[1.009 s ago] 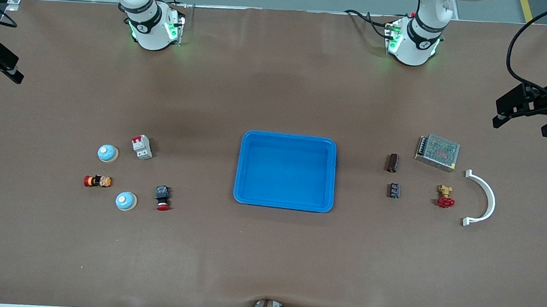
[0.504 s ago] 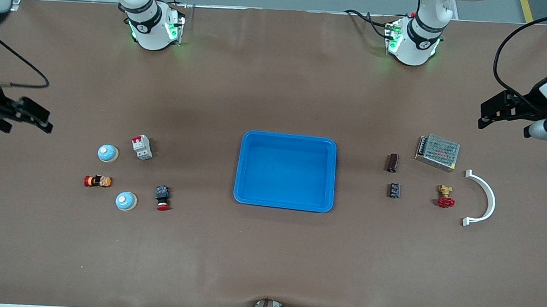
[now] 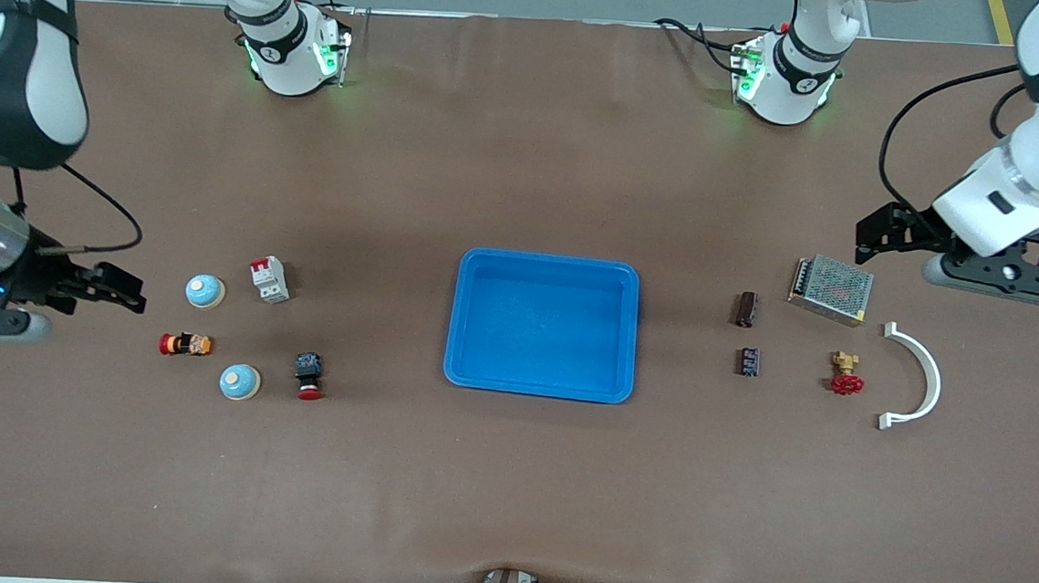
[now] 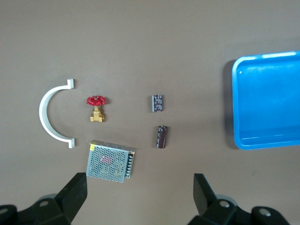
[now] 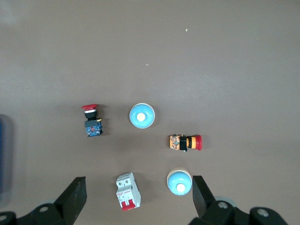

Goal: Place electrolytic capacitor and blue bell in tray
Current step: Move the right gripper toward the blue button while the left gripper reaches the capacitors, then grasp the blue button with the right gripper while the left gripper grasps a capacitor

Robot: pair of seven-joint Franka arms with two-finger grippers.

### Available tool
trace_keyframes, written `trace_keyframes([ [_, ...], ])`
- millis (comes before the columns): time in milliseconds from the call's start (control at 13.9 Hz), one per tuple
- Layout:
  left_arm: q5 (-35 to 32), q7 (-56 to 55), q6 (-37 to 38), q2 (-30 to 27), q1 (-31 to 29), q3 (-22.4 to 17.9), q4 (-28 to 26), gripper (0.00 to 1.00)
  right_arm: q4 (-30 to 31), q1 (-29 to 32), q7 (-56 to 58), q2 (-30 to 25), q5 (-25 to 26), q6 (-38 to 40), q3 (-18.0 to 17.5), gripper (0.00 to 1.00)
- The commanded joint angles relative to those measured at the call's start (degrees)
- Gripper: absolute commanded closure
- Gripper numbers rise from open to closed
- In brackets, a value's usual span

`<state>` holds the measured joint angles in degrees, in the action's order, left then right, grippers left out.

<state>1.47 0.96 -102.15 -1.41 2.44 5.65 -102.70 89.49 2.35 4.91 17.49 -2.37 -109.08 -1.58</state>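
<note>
Blue tray (image 3: 543,324) sits mid-bench, nothing in it. Two small components are seen toward the left arm's end: brown capacitor (image 3: 745,308) and, nearer the front camera, dark block (image 3: 749,361); both lie flat on the bench (image 3: 505,492). Two blue bells lie toward the right arm's end: one bell (image 3: 205,291) beside the white breaker (image 3: 270,279), second bell (image 3: 239,382) nearer the camera. Left gripper (image 4: 137,193) is held over the bench near the mesh power supply (image 3: 831,289), fingers spread wide, nothing held. Right gripper (image 5: 138,196) is held over the bench beside the bells, fingers wide apart, nothing held.
</note>
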Motion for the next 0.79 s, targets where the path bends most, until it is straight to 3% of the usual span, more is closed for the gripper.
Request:
trace_keyframes([
  [0,1.7,-0.8,-4.1,-4.3,-0.8,0.7,-8.9,0.0,-0.8,-0.5,0.5,3.8,-0.3,-2.4,0.2,0.0],
  [288,1.8,-0.8,-15.1,-7.5,-0.5,2.3,-21.6,0.0,-0.6,-2.1,0.5,7.7,0.3,-5.0,0.2,0.0],
  [721,1.7,-0.6,-26.5,-6.5,-0.3,6.2,-31.2,0.0,0.2,-3.1,0.6,13.0,0.8,-9.6,0.3,0.0],
])
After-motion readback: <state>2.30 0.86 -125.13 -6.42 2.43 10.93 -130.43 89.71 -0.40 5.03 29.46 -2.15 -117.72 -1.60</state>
